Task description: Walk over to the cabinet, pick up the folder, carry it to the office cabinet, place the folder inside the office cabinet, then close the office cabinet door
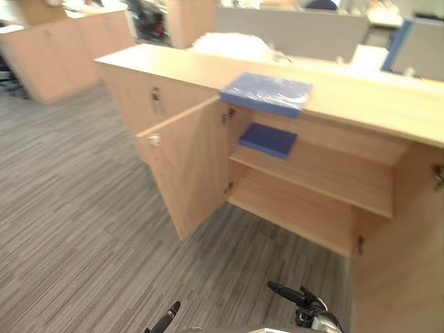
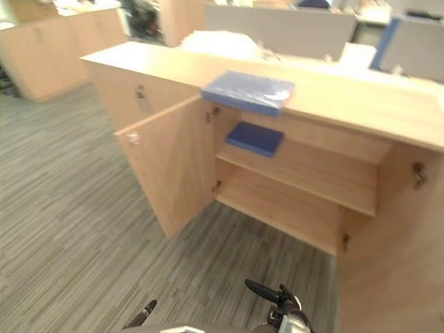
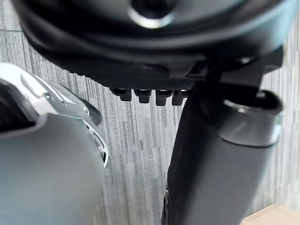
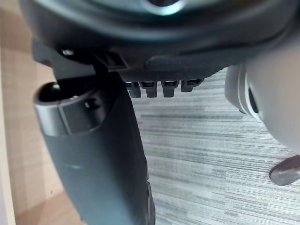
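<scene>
- Two blue folders in the head views. The upper folder (image 1: 267, 93) lies flat on the countertop (image 1: 368, 97) of the office cabinet (image 1: 132, 97), its near edge jutting slightly past the front lip.
- The shelf folder (image 1: 268, 139), a darker blue, lies flat at the left end of the cabinet's inner shelf (image 1: 326, 173), directly below the upper folder.
- The left door (image 1: 187, 166) stands swung wide open toward the robot, with a small pale knob (image 1: 154, 139) near its top edge.
- The right door (image 1: 402, 263) is also open and shows at the right side of the view.
- The compartment below the shelf holds nothing visible.
- The left hand (image 1: 166, 319) is low over the striped grey carpet (image 1: 69, 222), well apart from the cabinet. Its fingers are relaxed and it grasps nothing.
- The right hand (image 1: 300, 300) is also low, near the right door. It is released too, with straight fingers and nothing held.
- A white heap (image 1: 232, 45) sits at the back of the countertop, with grey partitions (image 1: 291, 31) behind it.
</scene>
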`<state>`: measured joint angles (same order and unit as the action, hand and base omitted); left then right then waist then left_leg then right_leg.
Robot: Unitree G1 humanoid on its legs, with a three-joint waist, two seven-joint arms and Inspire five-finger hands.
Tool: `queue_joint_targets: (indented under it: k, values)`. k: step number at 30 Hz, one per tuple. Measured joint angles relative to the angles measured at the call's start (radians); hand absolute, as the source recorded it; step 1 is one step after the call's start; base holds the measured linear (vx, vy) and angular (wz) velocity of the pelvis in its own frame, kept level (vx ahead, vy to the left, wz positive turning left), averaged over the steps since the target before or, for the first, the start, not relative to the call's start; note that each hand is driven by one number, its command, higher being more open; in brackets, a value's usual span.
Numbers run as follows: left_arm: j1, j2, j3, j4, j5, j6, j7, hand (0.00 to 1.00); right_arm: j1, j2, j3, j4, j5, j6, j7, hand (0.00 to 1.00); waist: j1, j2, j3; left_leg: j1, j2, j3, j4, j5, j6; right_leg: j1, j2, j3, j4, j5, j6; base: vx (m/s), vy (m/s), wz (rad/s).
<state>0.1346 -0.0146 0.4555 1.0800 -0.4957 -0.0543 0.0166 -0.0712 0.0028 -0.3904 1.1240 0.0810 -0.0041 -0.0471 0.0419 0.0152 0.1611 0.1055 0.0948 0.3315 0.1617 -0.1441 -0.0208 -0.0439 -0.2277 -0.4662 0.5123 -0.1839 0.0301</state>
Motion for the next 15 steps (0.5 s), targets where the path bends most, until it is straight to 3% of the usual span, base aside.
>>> queue_joint_targets:
  k: [5,6,7,8,9,10,12,13,14,15]
  values:
    - [-0.013,0.004,-0.008,-0.005,0.017,-0.001,-0.008,1.00,0.029,0.003,-0.029,0.007,-0.002,0.014,0.003,1.00,-0.002,-0.004,0.005,0.035,0.046,-0.047,0.020,-0.031,-0.049,0.120,0.109,-0.005,-0.229,-0.002,-0.002,0.03,-0.192,-0.40]
    - [-0.010,-0.007,0.005,-0.014,0.036,0.000,-0.012,1.00,0.042,0.000,-0.063,0.001,-0.001,0.025,0.004,1.00,-0.002,0.003,0.006,0.016,0.088,-0.045,0.102,-0.086,-0.075,0.159,0.152,-0.003,-0.299,0.001,-0.009,0.00,-0.148,-0.23]
    - [0.000,-0.009,0.014,-0.020,0.039,0.001,-0.013,1.00,0.055,-0.003,-0.067,-0.006,-0.001,0.026,0.003,1.00,-0.001,0.009,0.000,0.001,0.115,-0.040,0.152,-0.112,-0.083,0.166,0.172,0.002,-0.310,-0.006,-0.009,0.02,-0.183,-0.35]
    - [0.019,-0.014,0.047,-0.033,0.053,0.004,-0.017,1.00,0.081,-0.006,-0.066,-0.025,-0.001,0.025,0.003,1.00,0.004,0.019,-0.012,-0.059,0.172,-0.046,0.321,-0.163,-0.081,0.168,0.208,0.017,-0.313,-0.021,-0.020,0.04,-0.125,-0.40]
    - [0.026,-0.022,0.074,-0.037,0.055,0.009,-0.017,1.00,0.092,-0.008,-0.066,-0.031,-0.001,0.023,0.001,1.00,0.004,0.024,-0.015,-0.131,0.219,-0.075,0.483,-0.168,-0.051,0.170,0.233,0.035,-0.307,-0.030,-0.028,0.07,-0.127,-0.62]
    - [0.049,-0.023,0.090,-0.045,0.055,0.019,-0.015,1.00,0.109,-0.010,-0.060,-0.026,-0.001,0.030,-0.003,1.00,0.008,0.027,-0.020,-0.204,0.254,-0.138,0.652,-0.129,0.008,0.181,0.259,0.062,-0.305,-0.038,-0.038,0.13,-0.072,-0.60]
    - [0.076,-0.025,0.107,-0.049,0.035,0.020,-0.014,1.00,0.127,-0.017,-0.064,-0.025,0.002,0.035,-0.009,1.00,0.012,0.014,-0.018,-0.273,0.265,-0.211,0.827,-0.040,0.008,0.225,0.279,0.109,-0.325,-0.038,-0.055,0.20,-0.021,-0.66]
    - [0.077,-0.021,0.109,-0.055,0.034,0.020,-0.015,1.00,0.129,-0.021,-0.064,-0.016,0.000,0.038,-0.013,1.00,0.020,0.002,-0.018,-0.289,0.257,-0.232,0.862,-0.058,0.000,0.245,0.276,0.131,-0.332,-0.041,-0.060,0.27,0.050,-0.70]
    - [0.072,-0.016,0.097,-0.062,0.035,0.020,-0.015,1.00,0.124,-0.022,-0.063,-0.002,-0.001,0.040,-0.018,1.00,0.021,-0.007,-0.017,-0.305,0.234,-0.248,0.850,-0.097,-0.037,0.266,0.267,0.155,-0.341,-0.038,-0.054,0.28,0.068,-0.54]
    - [0.069,-0.014,0.089,-0.063,0.035,0.020,-0.012,1.00,0.120,-0.022,-0.063,0.007,0.000,0.041,-0.019,1.00,0.021,-0.011,-0.015,-0.312,0.218,-0.254,0.824,-0.115,-0.045,0.275,0.260,0.166,-0.347,-0.037,-0.053,0.25,0.108,-0.71]
